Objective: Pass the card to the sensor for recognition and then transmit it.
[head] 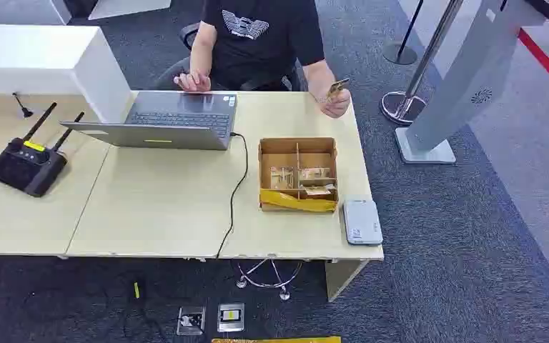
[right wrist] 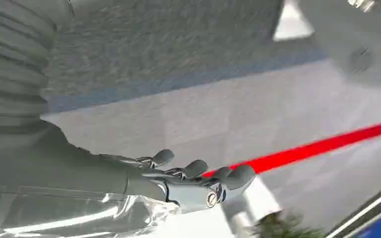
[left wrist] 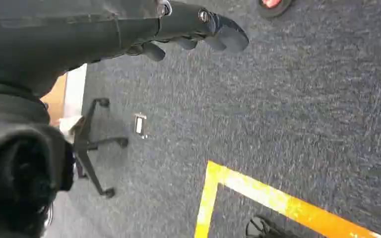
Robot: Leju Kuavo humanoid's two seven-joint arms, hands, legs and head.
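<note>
The card [head: 337, 87] looks thin, stiff, light, best pinched by its edges; left robot hand [left wrist: 193, 29] and right robot hand [right wrist: 188, 178] hang spread, holding nothing.

The box [head: 298, 174] sits on the table [head: 164, 207], right of the laptop [head: 164, 121], sensor [head: 362, 221] beside it.

beige desk [head: 164, 214] carries laptop [head: 168, 121], cardboard box [head: 298, 174], grey sensor [head: 362, 221], black controller [head: 27, 163].
</note>
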